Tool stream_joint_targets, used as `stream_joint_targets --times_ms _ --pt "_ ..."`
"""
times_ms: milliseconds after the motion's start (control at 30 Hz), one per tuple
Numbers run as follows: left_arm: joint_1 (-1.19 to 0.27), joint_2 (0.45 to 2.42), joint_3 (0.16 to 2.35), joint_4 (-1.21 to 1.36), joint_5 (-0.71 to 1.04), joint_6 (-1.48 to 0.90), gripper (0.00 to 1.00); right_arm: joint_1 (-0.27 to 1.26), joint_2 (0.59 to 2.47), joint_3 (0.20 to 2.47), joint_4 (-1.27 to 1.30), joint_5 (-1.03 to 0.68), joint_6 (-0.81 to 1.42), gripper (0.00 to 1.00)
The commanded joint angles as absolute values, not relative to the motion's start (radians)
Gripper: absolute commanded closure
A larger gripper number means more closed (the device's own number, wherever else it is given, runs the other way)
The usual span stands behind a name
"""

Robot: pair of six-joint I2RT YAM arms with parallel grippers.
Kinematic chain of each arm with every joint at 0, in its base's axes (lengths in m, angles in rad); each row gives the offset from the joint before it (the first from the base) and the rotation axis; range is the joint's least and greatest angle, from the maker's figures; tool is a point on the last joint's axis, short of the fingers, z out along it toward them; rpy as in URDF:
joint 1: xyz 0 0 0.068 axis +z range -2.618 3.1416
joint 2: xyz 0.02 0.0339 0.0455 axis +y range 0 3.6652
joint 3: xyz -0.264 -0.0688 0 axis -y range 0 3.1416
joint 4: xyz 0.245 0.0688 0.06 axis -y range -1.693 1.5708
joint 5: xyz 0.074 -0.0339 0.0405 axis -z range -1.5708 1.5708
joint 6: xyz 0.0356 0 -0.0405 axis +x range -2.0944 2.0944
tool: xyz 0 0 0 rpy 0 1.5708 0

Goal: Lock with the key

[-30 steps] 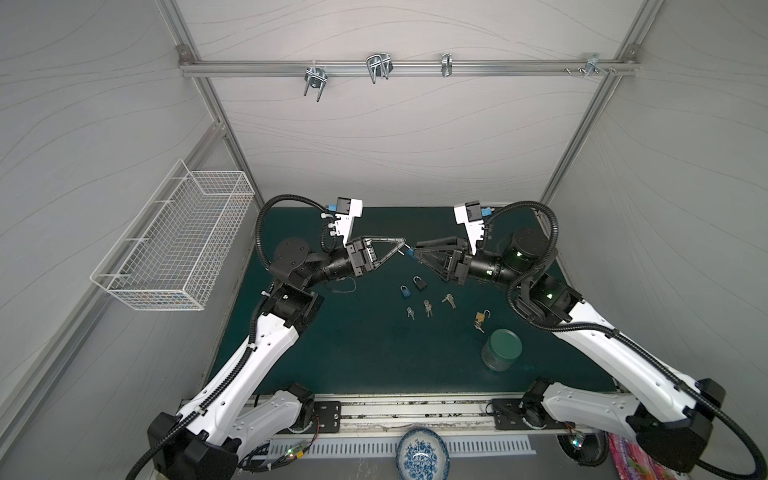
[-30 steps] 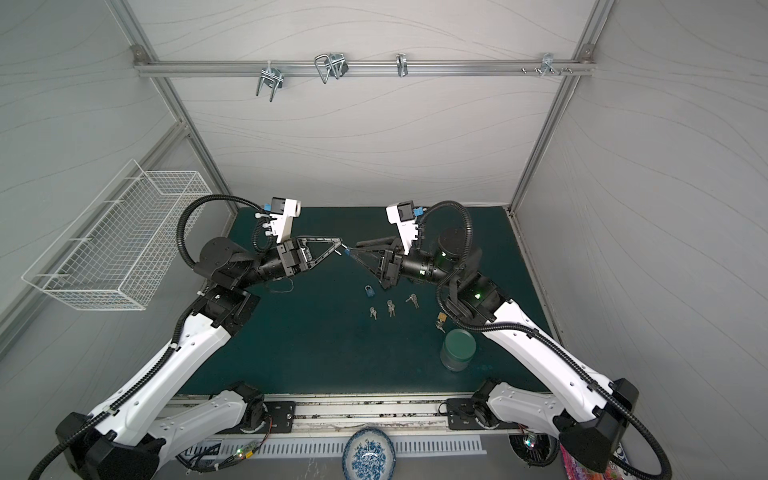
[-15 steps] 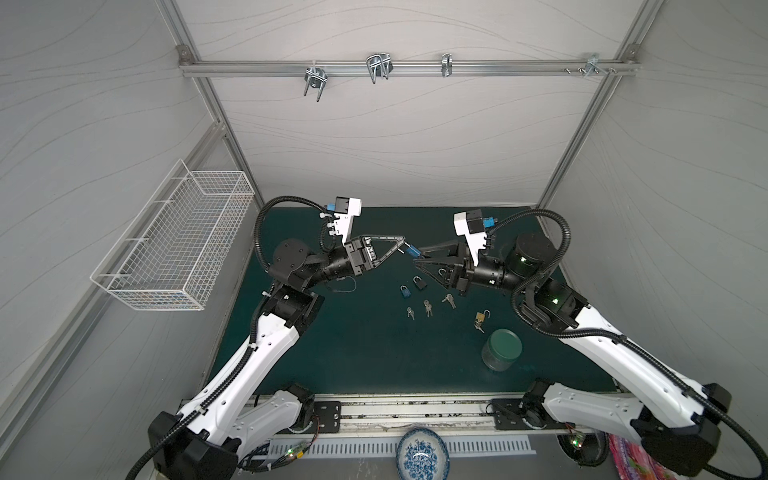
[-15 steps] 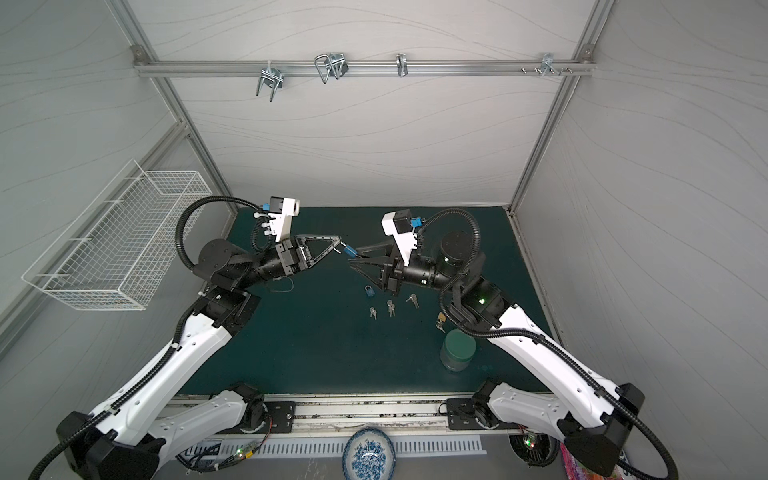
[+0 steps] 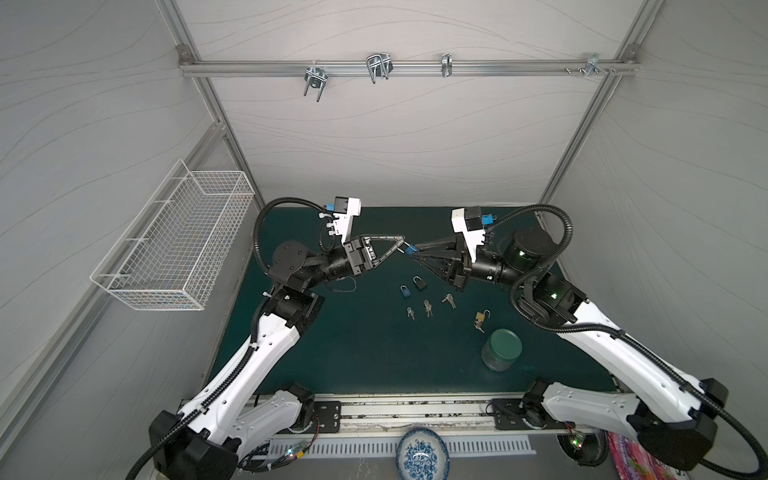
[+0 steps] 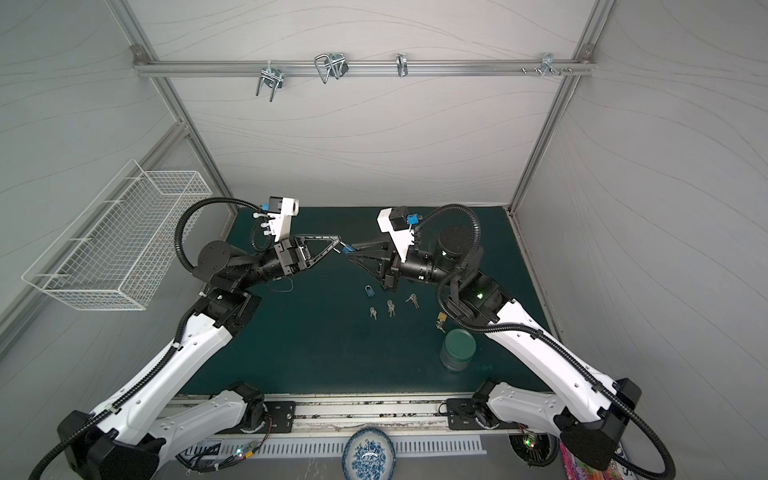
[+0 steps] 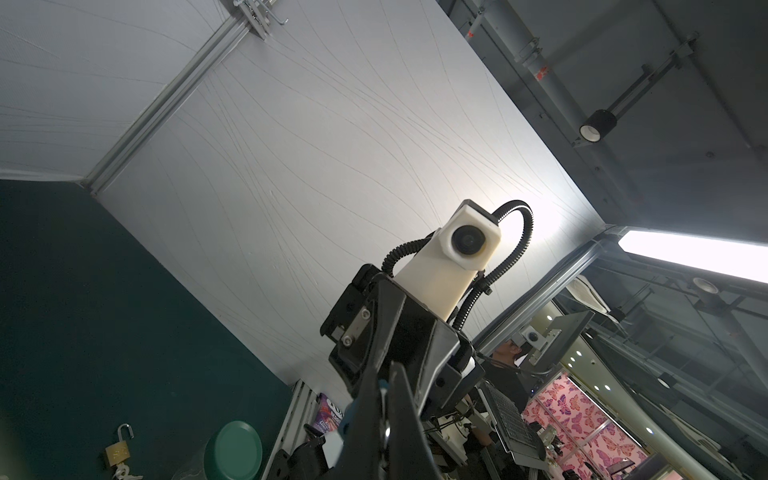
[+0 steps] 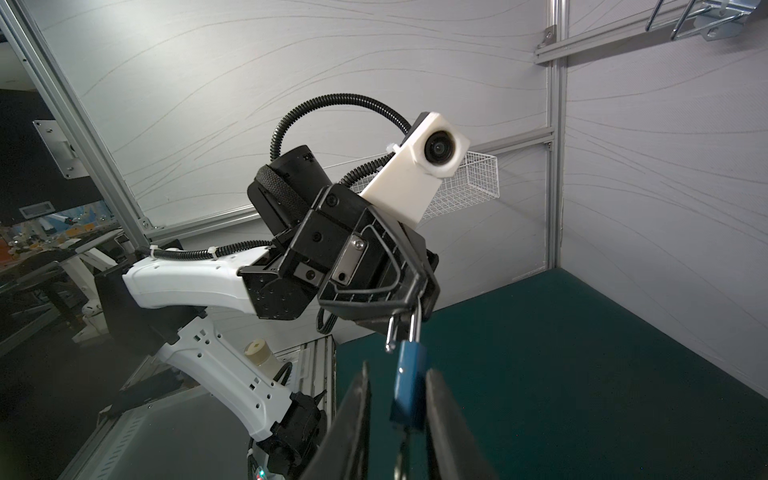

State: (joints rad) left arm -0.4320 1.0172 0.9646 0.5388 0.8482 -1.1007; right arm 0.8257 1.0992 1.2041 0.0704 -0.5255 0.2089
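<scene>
Right now we see the left pincer (image 5: pixel 401 246) clamped tight on the shackle of a blue padlock (image 8: pixel 409 382), holding it in the air above the far middle of the green mat (image 5: pixel 353 353). Our right pincer (image 8: pixel 397 370) straddles the padlock's body with its jaws partly apart: one finger (image 8: pixel 444 415) touches the body, and a gap shows at the other side. Three key bunches (image 5: pixel 427 307) lie on the mat nearer us, beside a second blue padlock (image 5: pixel 405 291), a black padlock (image 5: pixel 419 283) and, further right, a brass padlock (image 5: pixel 481 318).
</scene>
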Motion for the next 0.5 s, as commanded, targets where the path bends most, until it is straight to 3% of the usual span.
stream_joint_targets --times_ms 0,200,467 --pt "-0.437 1.019 0.965 0.613 0.855 -1.113 1.00 0.834 1.109 1.227 0.061 -0.541 0.192 0.77" --pt "-0.435 1.021 0.973 0.608 0.859 -1.112 1.00 0.836 1.121 1.237 0.044 -0.537 0.189 0.79" --pt "-0.436 1.017 0.967 0.591 0.851 -1.096 1.00 0.836 1.111 1.232 0.044 -0.526 0.208 0.93"
